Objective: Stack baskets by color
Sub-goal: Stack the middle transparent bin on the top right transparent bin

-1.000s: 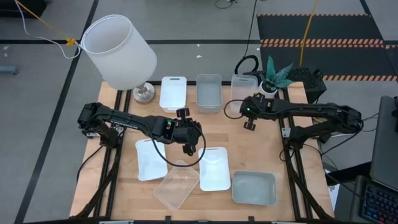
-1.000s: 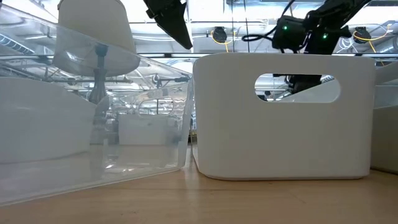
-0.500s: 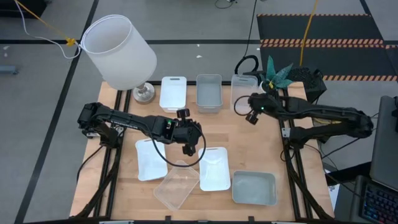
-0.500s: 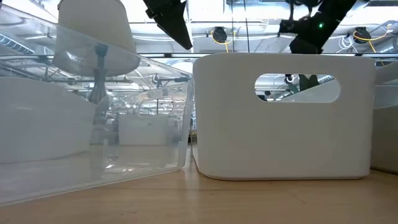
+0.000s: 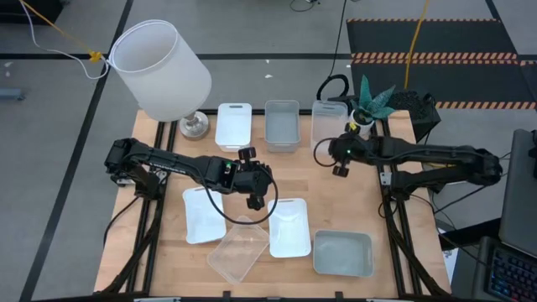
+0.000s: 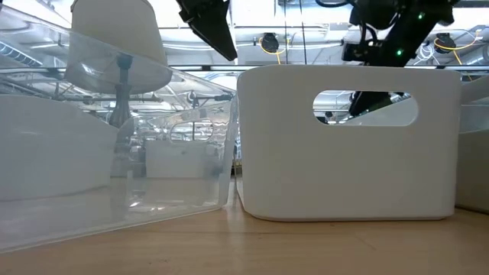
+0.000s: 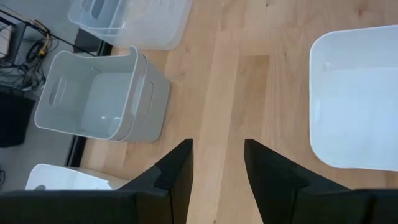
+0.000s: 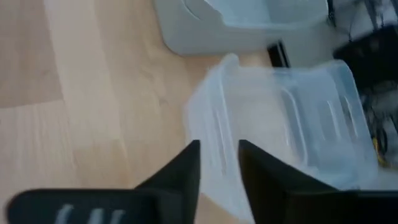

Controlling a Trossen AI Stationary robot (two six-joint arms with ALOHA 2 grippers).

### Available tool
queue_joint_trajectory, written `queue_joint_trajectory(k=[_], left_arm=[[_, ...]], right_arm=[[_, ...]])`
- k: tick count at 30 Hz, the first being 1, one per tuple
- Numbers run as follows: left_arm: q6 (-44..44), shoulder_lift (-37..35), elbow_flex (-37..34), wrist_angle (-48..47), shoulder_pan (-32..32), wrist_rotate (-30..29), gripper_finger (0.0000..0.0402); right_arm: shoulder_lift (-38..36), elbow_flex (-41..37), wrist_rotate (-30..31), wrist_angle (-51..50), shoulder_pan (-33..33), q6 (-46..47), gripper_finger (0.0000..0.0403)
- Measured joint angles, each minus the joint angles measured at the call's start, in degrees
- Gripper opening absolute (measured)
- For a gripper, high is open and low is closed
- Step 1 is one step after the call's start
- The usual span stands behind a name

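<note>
Your baskets lie in two rows on the table (image 5: 336,205). At the far edge stand a white basket (image 5: 233,126), a grey basket (image 5: 281,124) and a clear basket (image 5: 330,122). Nearer you lie two more white baskets (image 5: 201,215) (image 5: 289,226), a tilted clear basket (image 5: 238,249) between them, and a grey basket at the near right (image 5: 342,253). Whether any are already nested, you cannot tell from above.

They look light, thin-walled and stiff, and probably slick, so a pinch on a flat wall may slip. Take each by its rim at a short end, where the wrist views show handle cut-outs.

The right gripper (image 8: 217,165) hangs just at the near edge of the far clear basket, fingers apart with nothing between them; the rim sits just ahead of them. The left gripper (image 7: 217,165) hovers over bare wood mid-table, fingers likewise apart and empty, close to the near white baskets.

The lamp (image 5: 164,71) crowds the far left corner.
</note>
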Motion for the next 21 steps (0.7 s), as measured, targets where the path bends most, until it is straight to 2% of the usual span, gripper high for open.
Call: queue_joint_trajectory(k=[5,9,13,18,21], left_arm=[[-0.6,0.0,0.0,0.0,-0.4,0.0,0.0145],[-0.4,0.0,0.0,0.0,-1.0,0.1,0.0145],[-0.4,0.0,0.0,0.0,-1.1,0.1,0.0145],[0.1,0.0,0.0,0.0,-1.1,0.1,0.0145],[0.1,0.0,0.0,0.0,-1.1,0.1,0.0145]], right_arm=[[0.0,-4.0,-4.0,7.3,-2.0,-5.7,0.0169],[0.0,-5.9,-4.1,10.4,-4.7,-7.6,0.0178],[0.0,-6.6,-6.7,11.3,-7.9,-7.8,0.0159],[0.2,-6.6,-11.3,11.3,-11.1,-7.7,0.0115],[0.6,-6.6,-11.6,11.4,-12.0,-7.8,0.0086]])
